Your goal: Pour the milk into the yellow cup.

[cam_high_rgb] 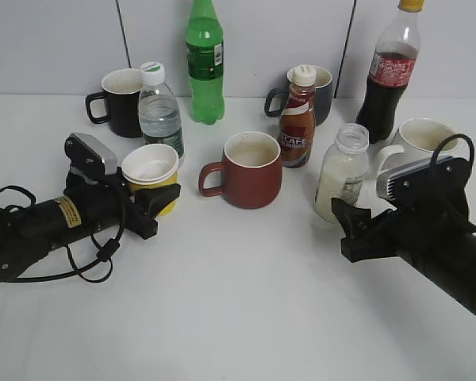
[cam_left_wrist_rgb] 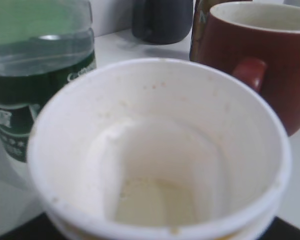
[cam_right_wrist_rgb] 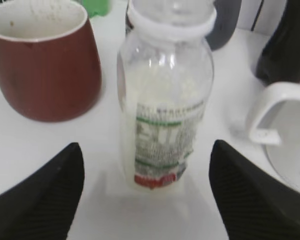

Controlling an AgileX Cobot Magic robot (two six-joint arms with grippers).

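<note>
The yellow cup stands on the table at the left, with a white inside that looks empty in the left wrist view. My left gripper lies low and is shut around its lower part; the fingers are almost hidden in the wrist view. The milk is white liquid in a small clear uncapped bottle, upright at the right. In the right wrist view the bottle stands between and just beyond the fingertips of my open right gripper, without touching them. That gripper sits just in front of the bottle.
A dark red mug stands mid-table between cup and milk. A brown coffee bottle, water bottle, green bottle, cola bottle, black mug, dark mug and white mug stand behind.
</note>
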